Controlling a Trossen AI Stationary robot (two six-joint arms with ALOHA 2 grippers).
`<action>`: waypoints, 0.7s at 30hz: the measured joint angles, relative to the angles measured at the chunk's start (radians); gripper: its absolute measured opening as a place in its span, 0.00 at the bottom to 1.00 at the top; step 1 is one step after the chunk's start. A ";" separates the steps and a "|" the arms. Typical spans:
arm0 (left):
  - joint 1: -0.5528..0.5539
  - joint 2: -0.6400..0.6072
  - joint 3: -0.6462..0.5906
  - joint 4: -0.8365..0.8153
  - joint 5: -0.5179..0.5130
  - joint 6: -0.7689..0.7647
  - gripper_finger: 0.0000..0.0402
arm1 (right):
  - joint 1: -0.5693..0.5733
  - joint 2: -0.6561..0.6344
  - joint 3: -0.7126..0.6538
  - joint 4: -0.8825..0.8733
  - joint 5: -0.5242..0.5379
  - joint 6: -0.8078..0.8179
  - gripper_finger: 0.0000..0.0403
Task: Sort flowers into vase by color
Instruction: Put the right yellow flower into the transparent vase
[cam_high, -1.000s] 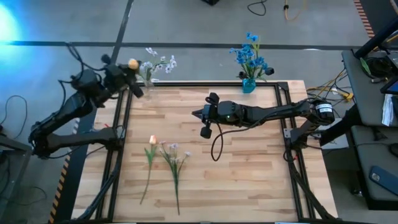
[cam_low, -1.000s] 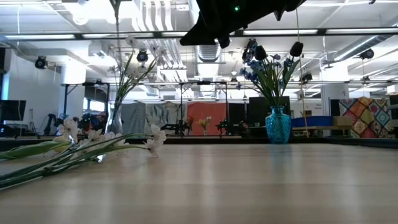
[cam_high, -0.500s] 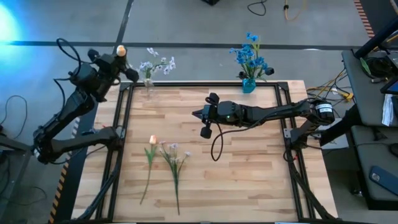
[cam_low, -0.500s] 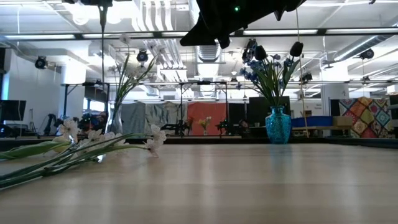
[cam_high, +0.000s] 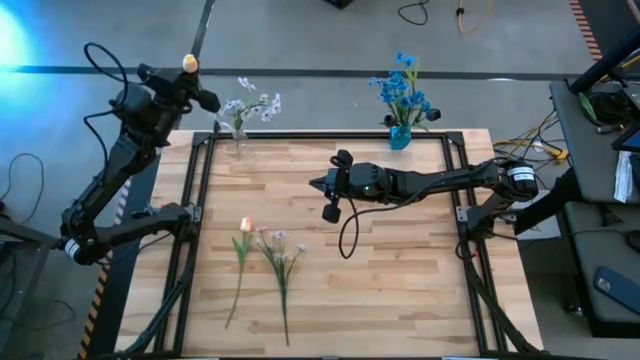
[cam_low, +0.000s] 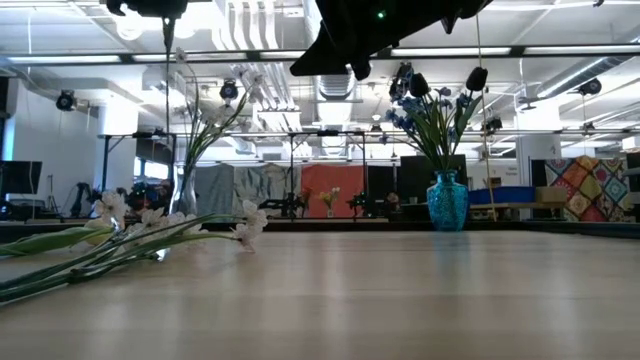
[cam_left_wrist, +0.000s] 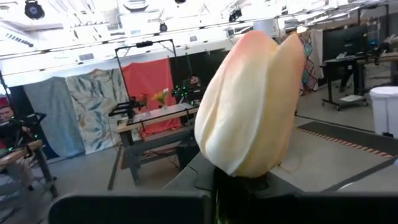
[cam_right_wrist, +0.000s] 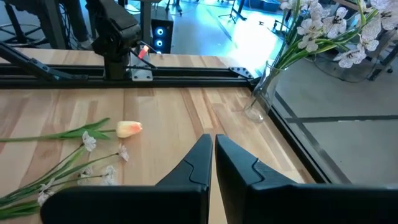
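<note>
- four kinds of blossom show: peach tulip buds, pale white-lilac sprays, blue sprays and near-black tulip buds.
- two peach buds in all: one held peach bud (cam_high: 188, 63) rides up on the left gripper (cam_high: 183, 88), off the table past its 11 o'clock corner; the other, the loose peach tulip (cam_high: 245, 226), lies flat on the table around 8 o'clock.
- one loose white-lilac spray (cam_high: 281, 243) lies just beside that tulip, its thin green stem running toward 6 o'clock.
- one clear glass vase (cam_high: 238, 139) at the 11 o'clock edge holds pale white-lilac blossoms (cam_high: 255, 103).
- one teal vase (cam_high: 400, 135), glossy and bulbous, at the 1 o'clock edge holds the blue blossoms (cam_high: 404, 90).
- left gripper: the wrist view shows the smooth, waxy bud (cam_left_wrist: 249, 112) standing upright right above the dark fingers; the gripper has hold of its stem, though the gap between the jaws is hidden.
- right gripper (cam_high: 318, 184) hovers over the table's middle, pointing toward 9 o'clock; its two dark wedge-shaped fingers (cam_right_wrist: 189, 168) are pressed together, with only a hairline slit between them and nothing held.
- the wooden table (cam_high: 400, 290) is pale butcher-block planks inside a black metal frame.
</note>
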 joint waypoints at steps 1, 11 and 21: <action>0.000 0.008 0.013 0.000 0.002 0.001 0.00 | 0.000 0.000 0.000 0.000 0.000 0.000 0.03; 0.015 0.097 0.139 -0.093 0.068 -0.033 0.00 | 0.000 0.001 0.000 0.000 0.000 0.001 0.03; 0.090 0.155 0.064 -0.083 0.164 -0.143 0.00 | 0.000 0.001 0.000 -0.001 0.000 0.011 0.03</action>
